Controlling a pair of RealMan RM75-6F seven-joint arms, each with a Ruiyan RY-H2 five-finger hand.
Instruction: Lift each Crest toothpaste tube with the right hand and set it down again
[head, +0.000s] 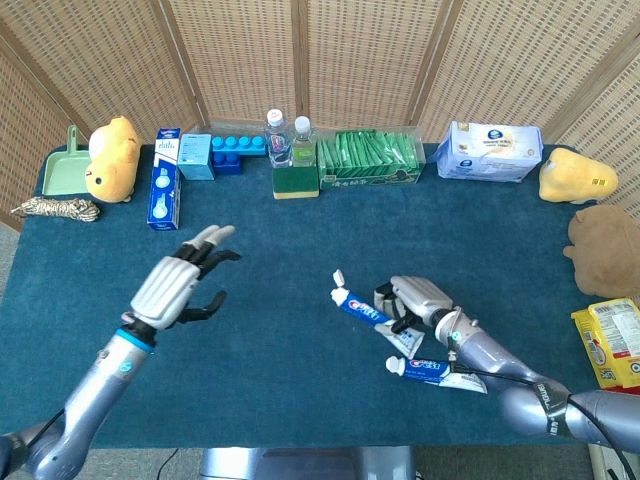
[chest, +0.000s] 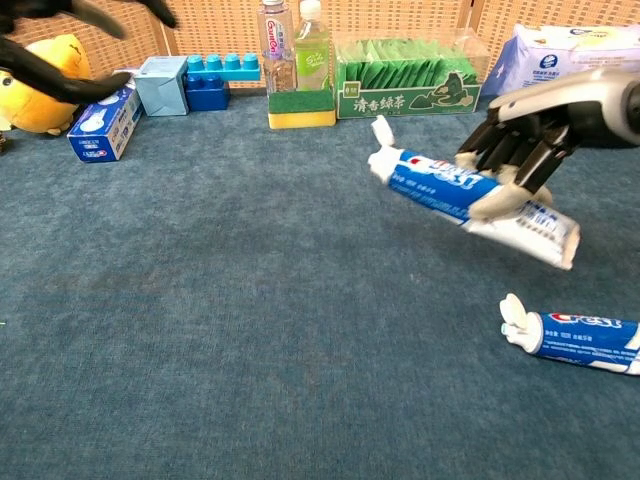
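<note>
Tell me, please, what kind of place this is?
Probably a staged robot test table, not a home: a blue cloth-covered table, wicker screens behind it, and unrelated props in a row, such as a plush toy and building blocks.

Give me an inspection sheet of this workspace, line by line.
Surface: blue cloth table.
Job's things: held tube raised off the cloth, cap toward the robot's left; second tube lying flat nearer the robot.
Clutter: back row of boxes, blue blocks, bottles, green packets, wipes pack; plush toys, dustpan, rope, snack bag.
Hands: right hand holds the tube; left hand holds nothing, fingers apart.
Cables: thin cable along the right forearm.
Surroundings: wicker screen behind.
</note>
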